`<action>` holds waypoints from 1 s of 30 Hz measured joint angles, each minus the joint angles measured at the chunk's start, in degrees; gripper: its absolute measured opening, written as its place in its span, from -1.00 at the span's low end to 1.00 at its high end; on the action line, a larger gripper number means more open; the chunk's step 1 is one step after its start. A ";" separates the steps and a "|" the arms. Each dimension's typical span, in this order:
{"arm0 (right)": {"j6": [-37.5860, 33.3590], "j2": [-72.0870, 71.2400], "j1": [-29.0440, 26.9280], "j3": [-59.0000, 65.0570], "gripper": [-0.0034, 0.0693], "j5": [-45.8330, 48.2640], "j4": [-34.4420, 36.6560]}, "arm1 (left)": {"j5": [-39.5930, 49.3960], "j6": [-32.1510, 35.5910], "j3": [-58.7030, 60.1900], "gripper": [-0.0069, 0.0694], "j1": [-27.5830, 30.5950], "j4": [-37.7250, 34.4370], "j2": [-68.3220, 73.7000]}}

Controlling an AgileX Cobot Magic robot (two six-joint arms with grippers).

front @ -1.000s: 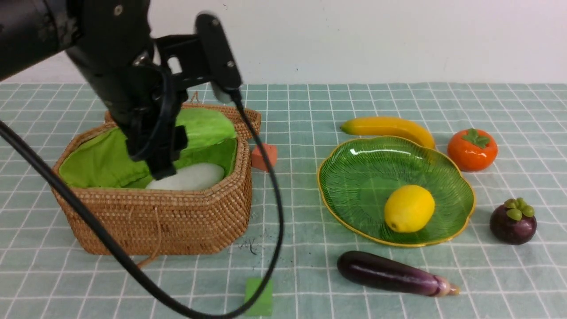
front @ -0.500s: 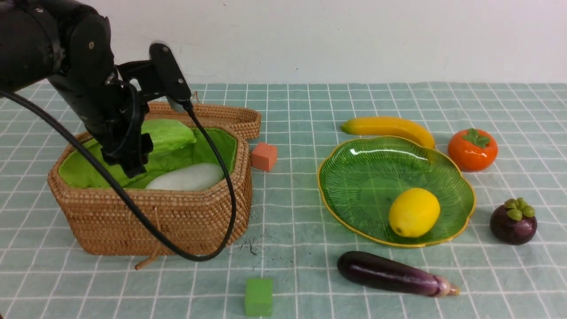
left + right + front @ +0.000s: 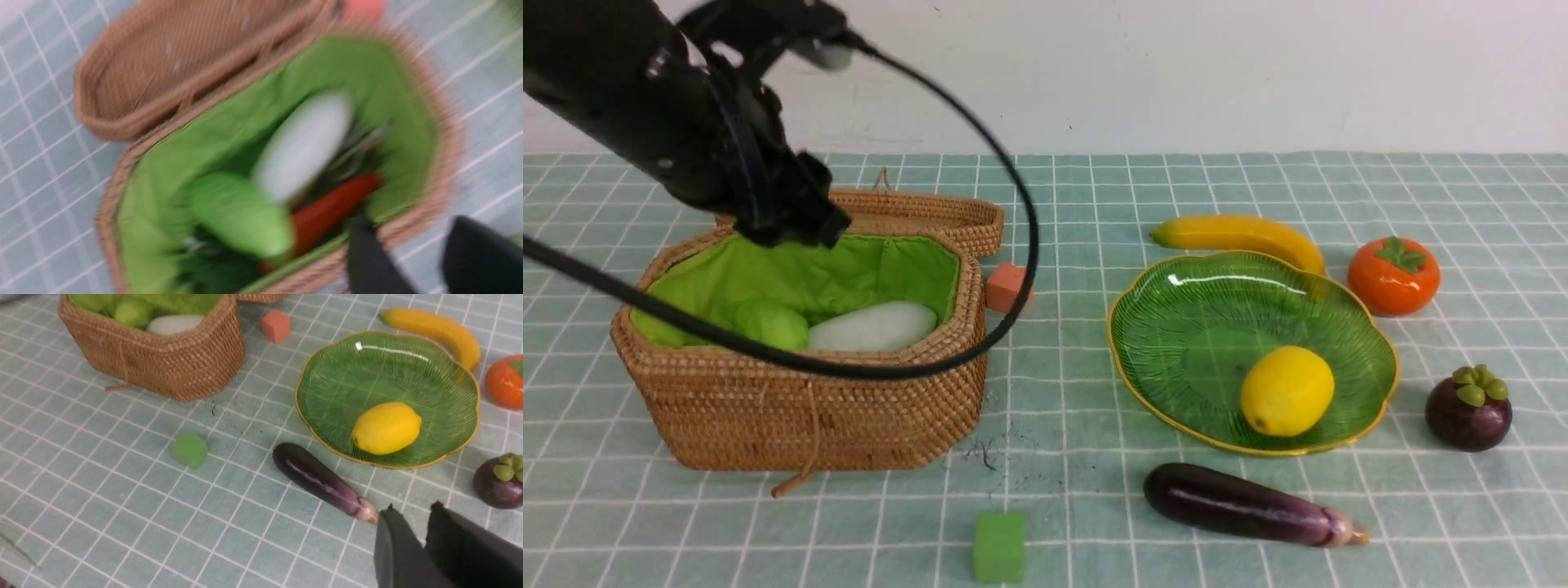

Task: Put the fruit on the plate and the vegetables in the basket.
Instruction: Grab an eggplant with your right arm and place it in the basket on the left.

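The left claw (image 3: 410, 228) is in released state: its two tips stand apart, with nothing between them. It hangs above the largest thing, the woven basket (image 3: 800, 408), whose lid (image 3: 915, 216) is opened behind.

To the right of this claw, well apart, lies the green plate (image 3: 1209, 351). Also on the right, but nearer to the robot than the claw, the dark eggplant (image 3: 1241, 506) rests on the table (image 3: 849, 531), in front of the plate. The banana (image 3: 1241, 233) lies to the right of the claw, just behind the plate.

Below the left claw, inside the basket, are the white radish (image 3: 874, 327), the light-green cucumber (image 3: 241, 214) and the red carrot (image 3: 331, 208); the claw holds none of them.

Far to the right of the claw are the persimmon (image 3: 1393, 278), the lemon (image 3: 1288, 392) on the plate, and the mangosteen (image 3: 1468, 412) on the table. Smallest are two cubes: the salmon cube (image 3: 1007, 287), right of the claw and just beside the basket, and the green cube (image 3: 1000, 549), nearer to the robot.

The right claw (image 3: 414, 506) has its tips a little apart and grasps nothing.
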 joint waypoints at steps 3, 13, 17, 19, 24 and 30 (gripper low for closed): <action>-0.44 3.88 0.00 0.00 -0.54 0.00 0.00 | 0.51 -4.69 0.55 -0.80 -3.62 -0.40 -7.05; -9.71 24.19 0.00 -0.89 -0.53 -0.90 2.93 | -3.53 -9.41 27.43 -0.85 -10.66 -8.13 -38.05; -15.65 31.79 0.00 -0.96 -0.50 -1.38 4.16 | -7.67 -7.34 41.75 -0.85 -10.72 -12.92 -51.10; -19.15 36.46 0.00 -0.96 -0.44 -1.44 4.31 | -11.12 -4.04 47.65 -0.85 -10.72 -16.46 -58.21; -24.46 45.26 0.00 1.34 -0.13 -2.61 4.32 | -15.76 0.33 52.61 -0.85 -10.72 -21.73 -67.37; -32.69 51.70 0.06 7.65 0.34 -11.70 1.12 | -15.97 1.70 53.10 -0.85 -10.72 -22.52 -68.38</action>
